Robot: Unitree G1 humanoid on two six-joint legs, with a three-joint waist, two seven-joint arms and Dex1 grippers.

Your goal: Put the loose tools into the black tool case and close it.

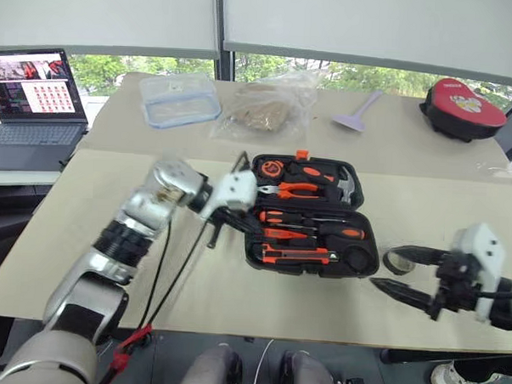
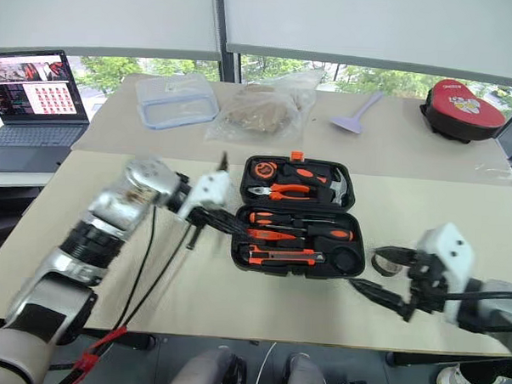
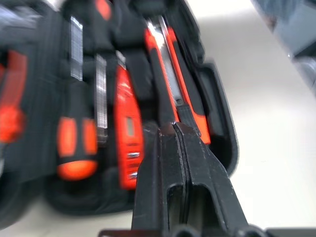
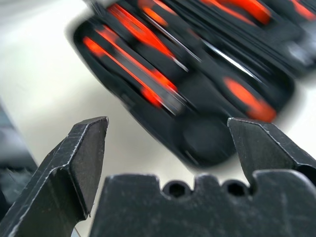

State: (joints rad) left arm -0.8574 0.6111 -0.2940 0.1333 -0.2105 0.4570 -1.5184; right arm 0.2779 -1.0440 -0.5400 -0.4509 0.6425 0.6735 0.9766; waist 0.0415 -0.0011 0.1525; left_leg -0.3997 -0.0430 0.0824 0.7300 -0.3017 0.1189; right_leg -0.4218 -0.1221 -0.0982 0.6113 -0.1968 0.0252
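The black moulded-plastic tool case [image 1: 313, 216] lay open on the beige tabletop [image 1: 234, 302]. The left claw [image 3: 176, 129] hovered pinched together, empty; the right claw [image 4: 168, 131] gaped wide beside a small grey tape roll [image 1: 397, 259].

Soft, even daylight is let in through the windows [image 1: 270, 69] at the back, half covered by pale blinds. Barely any shadows are cast on the table [image 1: 459, 209]. Heavy motion blur is seen on the black tool case [image 4: 197, 94] in both wrist views.
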